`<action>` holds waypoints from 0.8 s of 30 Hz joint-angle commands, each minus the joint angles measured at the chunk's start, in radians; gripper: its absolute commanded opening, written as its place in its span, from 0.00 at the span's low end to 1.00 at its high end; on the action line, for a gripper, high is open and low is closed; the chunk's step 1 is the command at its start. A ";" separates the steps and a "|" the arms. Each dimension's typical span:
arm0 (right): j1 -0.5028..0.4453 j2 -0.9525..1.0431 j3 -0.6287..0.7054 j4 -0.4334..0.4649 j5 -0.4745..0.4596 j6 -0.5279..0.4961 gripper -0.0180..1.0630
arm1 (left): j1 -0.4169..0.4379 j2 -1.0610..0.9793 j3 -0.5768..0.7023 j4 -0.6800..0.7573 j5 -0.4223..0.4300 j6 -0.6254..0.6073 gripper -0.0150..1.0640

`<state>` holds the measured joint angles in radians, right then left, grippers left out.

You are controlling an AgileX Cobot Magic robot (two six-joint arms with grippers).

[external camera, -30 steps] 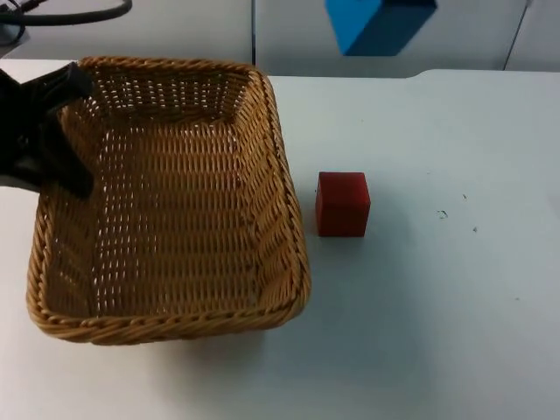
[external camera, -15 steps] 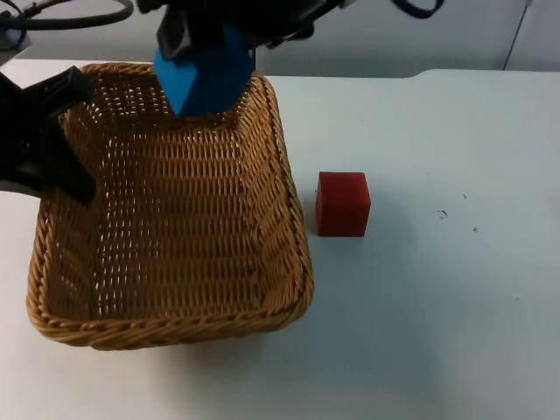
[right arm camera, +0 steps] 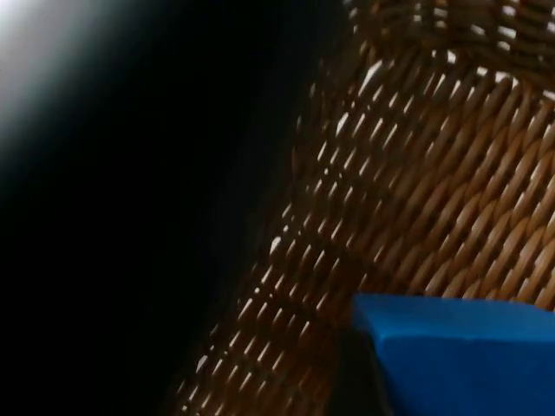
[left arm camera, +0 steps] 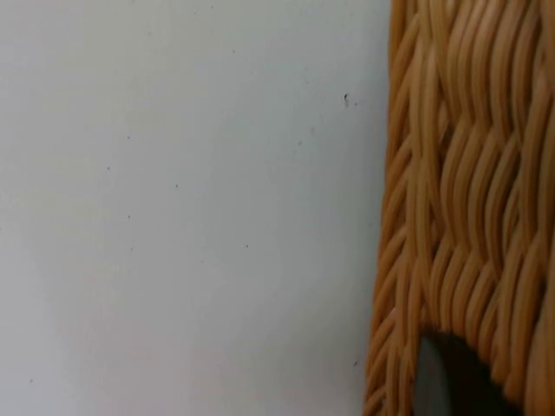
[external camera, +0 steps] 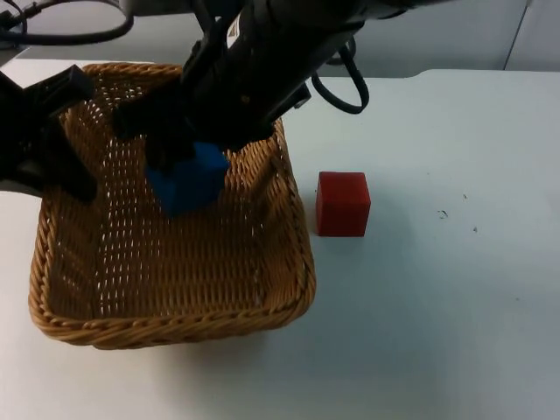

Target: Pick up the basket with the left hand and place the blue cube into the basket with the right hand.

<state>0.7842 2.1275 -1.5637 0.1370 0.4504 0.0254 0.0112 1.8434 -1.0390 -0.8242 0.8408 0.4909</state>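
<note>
Since half a second ago, my right claw (external camera: 179, 175) has come down from above the far rim into the wicker basket (external camera: 289, 262), carrying the blue cube (external camera: 186, 182). It is clamped on the cube, which sits low inside the basket toward its far half; I cannot tell whether it touches the weave. My left claw (external camera: 54, 131) grips the basket's left wall, fingers closed on the rim, near the counter's (external camera: 437, 306) left edge. A red cube (external camera: 342, 203) stands on the counter just beside the basket's right wall.
</note>
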 commanded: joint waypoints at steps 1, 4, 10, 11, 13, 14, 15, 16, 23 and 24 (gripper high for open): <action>0.003 0.006 -0.011 -0.005 -0.005 0.000 0.01 | -0.006 -0.007 -0.011 -0.032 0.021 0.004 0.01; 0.003 0.016 -0.011 -0.007 -0.007 -0.006 0.01 | -0.006 -0.007 -0.011 -0.036 0.021 0.004 0.01; 0.003 0.016 -0.012 -0.008 -0.014 -0.006 0.09 | -0.006 -0.007 -0.011 -0.036 0.021 0.004 0.01; 0.003 0.016 -0.012 -0.008 -0.014 -0.006 0.16 | -0.006 -0.007 -0.011 -0.036 0.021 0.004 0.01; 0.003 0.016 -0.012 -0.008 -0.014 -0.006 0.22 | -0.006 -0.007 -0.011 -0.036 0.021 0.004 0.01; 0.003 0.016 -0.012 -0.008 -0.014 -0.006 0.32 | -0.006 -0.007 -0.011 -0.036 0.019 0.004 0.01; 0.003 0.016 -0.012 -0.008 -0.014 -0.006 0.41 | -0.006 -0.007 -0.011 -0.036 0.017 0.004 0.01; 0.003 0.013 -0.012 -0.008 -0.012 -0.006 0.48 | -0.006 -0.007 -0.011 -0.036 0.015 0.004 0.01; 0.003 -0.023 -0.012 -0.014 -0.007 -0.010 0.75 | -0.006 -0.007 -0.011 -0.036 0.015 0.004 0.01; 0.003 -0.033 -0.012 -0.022 -0.001 -0.010 0.75 | -0.006 -0.007 -0.011 -0.036 0.015 0.004 0.01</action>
<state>0.7842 2.1125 -1.5647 0.1211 0.4525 0.0234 0.0112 1.8434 -1.0390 -0.8242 0.8408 0.4929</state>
